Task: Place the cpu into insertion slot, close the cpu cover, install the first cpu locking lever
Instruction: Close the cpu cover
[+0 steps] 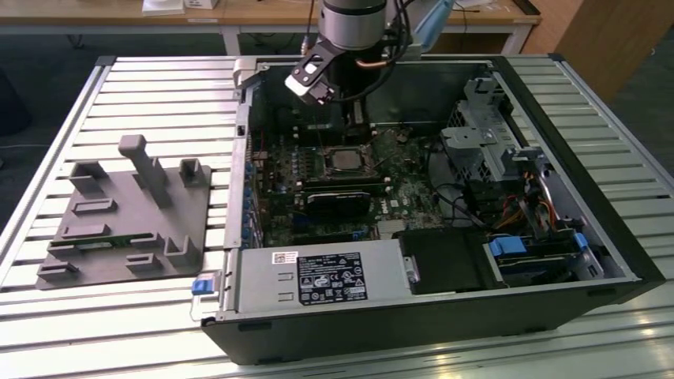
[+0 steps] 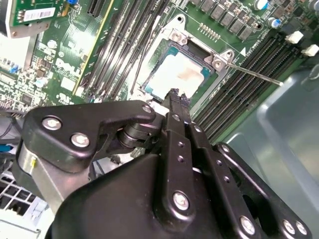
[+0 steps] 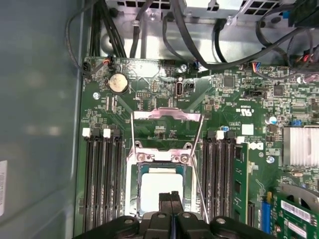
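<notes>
The cpu lies flat in the insertion slot, its pale metal face up, with green board around it; the second wrist view shows the cpu with its green edge bare. A thin silver frame stands up from one end of the socket and looks like the raised cpu cover. A thin lever rod sticks out sideways from a socket corner. My gripper is shut with nothing between its fingers, its tips just above one edge of the cpu. In the exterior view the socket sits mid-board below my arm's wrist.
The open computer case lies on a slatted table. Memory slots flank the socket, with one green module. Black cables run above the board. A black card and power supply lie nearer. A grey fixture stands at the exterior view's left.
</notes>
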`<action>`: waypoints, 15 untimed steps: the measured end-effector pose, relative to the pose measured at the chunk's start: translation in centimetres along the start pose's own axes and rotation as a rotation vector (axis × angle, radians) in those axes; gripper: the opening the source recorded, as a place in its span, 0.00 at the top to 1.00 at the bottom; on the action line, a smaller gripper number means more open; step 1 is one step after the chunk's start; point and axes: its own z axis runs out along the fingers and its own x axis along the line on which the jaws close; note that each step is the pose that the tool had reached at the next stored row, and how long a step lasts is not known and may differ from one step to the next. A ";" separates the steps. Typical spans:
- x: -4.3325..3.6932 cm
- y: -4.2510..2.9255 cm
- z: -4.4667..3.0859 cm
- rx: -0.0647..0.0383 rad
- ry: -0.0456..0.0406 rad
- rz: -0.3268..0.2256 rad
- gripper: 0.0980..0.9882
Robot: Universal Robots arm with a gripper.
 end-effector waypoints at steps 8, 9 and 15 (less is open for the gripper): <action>-0.06 0.11 -1.77 0.000 0.0000 0.000 0.99; -0.06 0.12 -1.99 0.000 0.0000 0.000 0.99; -0.08 0.82 -2.26 0.007 0.0001 0.000 0.99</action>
